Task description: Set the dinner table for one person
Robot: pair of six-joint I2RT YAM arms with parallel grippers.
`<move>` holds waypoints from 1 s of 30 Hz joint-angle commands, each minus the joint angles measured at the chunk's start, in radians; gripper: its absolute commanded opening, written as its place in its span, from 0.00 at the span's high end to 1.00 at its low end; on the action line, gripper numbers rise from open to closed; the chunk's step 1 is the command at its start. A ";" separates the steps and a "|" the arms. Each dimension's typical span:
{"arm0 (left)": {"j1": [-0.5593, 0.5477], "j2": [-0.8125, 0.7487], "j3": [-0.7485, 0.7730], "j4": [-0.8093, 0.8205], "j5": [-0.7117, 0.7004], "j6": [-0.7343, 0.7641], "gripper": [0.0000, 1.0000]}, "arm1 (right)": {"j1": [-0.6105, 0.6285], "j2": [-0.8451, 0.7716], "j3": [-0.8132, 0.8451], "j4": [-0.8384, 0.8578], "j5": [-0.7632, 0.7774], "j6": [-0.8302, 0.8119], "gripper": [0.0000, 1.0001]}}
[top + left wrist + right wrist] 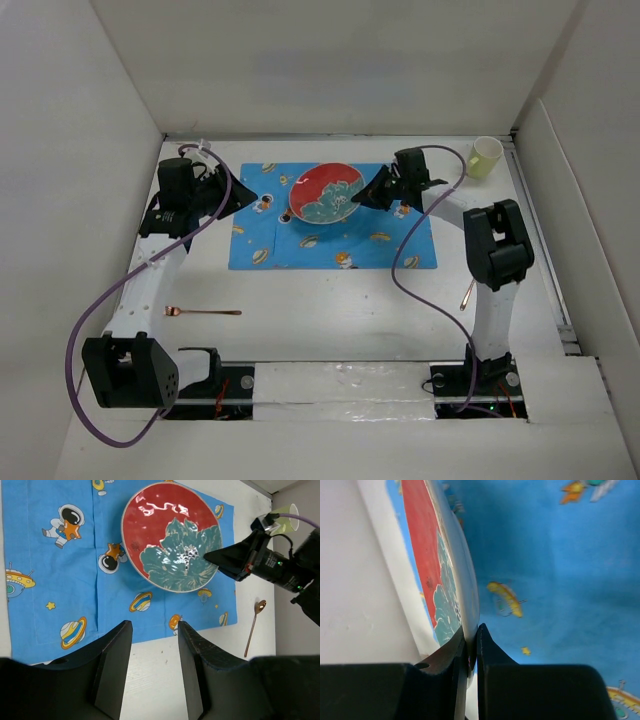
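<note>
**Plate placement at the place setting.** The white tabletop (pixel 330 335), a broad surface with low side walls, carries every item. The blue cartoon-print mat (pixel 300 250) lies flat on its far middle. The right jaws are closed on the right rim of the red-and-teal plate (pixel 322 195), pinching only a thin edge, and the plate appears tilted over the mat's far half. The left jaws stand open and empty at the mat's left edge, pointing toward the plate. The principal hazard is that so narrow a hold on a glossy rim may let the plate's weight turn it within the jaws or pull it free, dropping it onto the cloth. Lowered while tilted, its low edge would likely touch first and drag or wrinkle the mat, or leave the plate overhanging the far edge. A sweep of the right arm (pixel 495 250) could also knock the spoon (pixel 467 295) lying just beside it. A copper fork (pixel 205 312) rests well apart at near left, and a pale green cup (pixel 486 157) stands at the far right corner. It cannot be told whether the plate's low edge touches the mat. The right wrist view gives only a blurred, edge-on slice of the plate, and the plate's underside is unseen. In the left wrist view the right arm partly covers the cup.
</note>
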 commanded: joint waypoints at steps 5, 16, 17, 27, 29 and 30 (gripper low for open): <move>0.002 -0.030 -0.006 0.042 -0.004 -0.003 0.61 | 0.012 -0.004 0.048 0.170 -0.085 0.102 1.00; 0.002 0.011 0.055 0.019 -0.038 -0.008 0.61 | 0.003 0.003 -0.064 0.087 -0.019 0.076 0.96; 0.002 0.016 0.071 0.010 -0.049 -0.008 0.61 | 0.003 0.003 -0.070 0.084 -0.019 0.078 0.94; 0.002 0.061 0.281 -0.083 -0.118 0.007 0.62 | 0.023 -0.037 -0.001 -0.132 0.076 -0.028 0.52; 0.002 0.068 0.349 -0.103 -0.127 0.001 0.63 | 0.023 -0.058 0.017 -0.170 0.123 -0.060 0.52; 0.002 0.067 0.367 -0.108 -0.128 -0.003 0.65 | 0.023 -0.087 0.025 -0.207 0.142 -0.092 0.51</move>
